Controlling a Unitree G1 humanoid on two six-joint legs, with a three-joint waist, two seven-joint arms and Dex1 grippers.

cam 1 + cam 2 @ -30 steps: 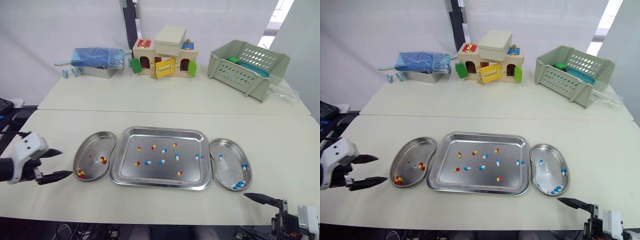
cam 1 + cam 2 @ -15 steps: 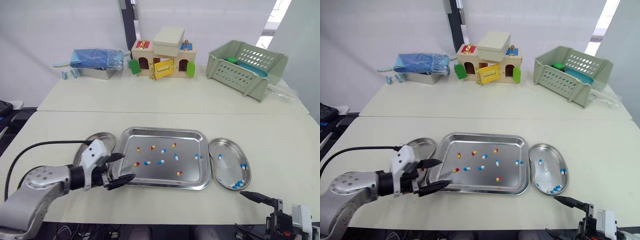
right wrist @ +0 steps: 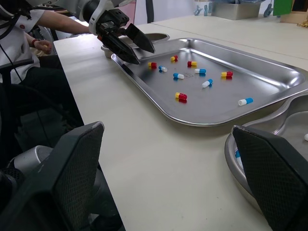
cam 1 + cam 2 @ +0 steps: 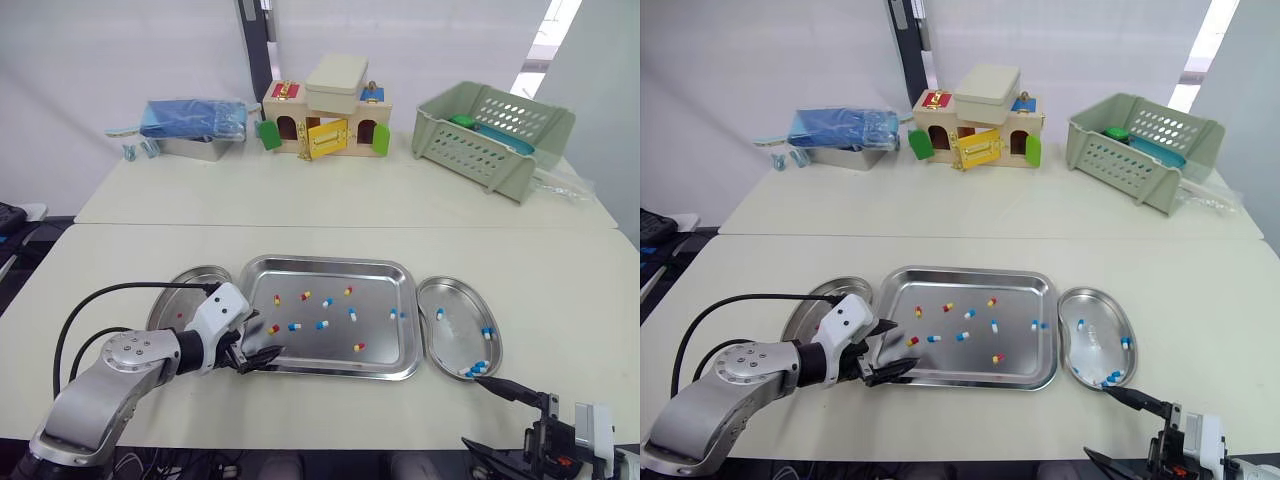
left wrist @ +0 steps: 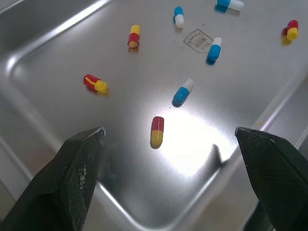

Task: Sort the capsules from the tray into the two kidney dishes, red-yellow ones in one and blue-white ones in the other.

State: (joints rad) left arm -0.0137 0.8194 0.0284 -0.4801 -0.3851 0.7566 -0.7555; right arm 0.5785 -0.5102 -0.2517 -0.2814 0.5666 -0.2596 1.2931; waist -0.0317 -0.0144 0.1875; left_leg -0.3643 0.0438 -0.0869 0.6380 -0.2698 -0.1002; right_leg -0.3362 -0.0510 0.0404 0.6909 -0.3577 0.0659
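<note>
The steel tray (image 4: 385, 282) holds several red-yellow and blue-white capsules. My left gripper (image 4: 266, 338) hovers open over its front left corner, and a red-yellow capsule (image 5: 157, 131) lies on the tray floor between the fingers, untouched. A blue-white capsule (image 5: 183, 92) lies just beyond it. My left arm covers much of the left kidney dish (image 4: 172, 292). The right kidney dish (image 4: 450, 340) holds several blue-white capsules (image 4: 477, 369). My right gripper (image 4: 468, 408) is open and holds nothing, low over the table's front edge just short of that dish.
At the back of the table stand a blue bag in a metal box (image 4: 190, 122), a wooden toy house (image 4: 325, 110) and a green slotted basket (image 4: 495, 130). A seated person's arm (image 3: 43, 33) shows beyond the table's left side.
My left arm swung in from the table's left side, across the left dish, to the tray's front left corner, staying open. The right gripper hardly moved.
</note>
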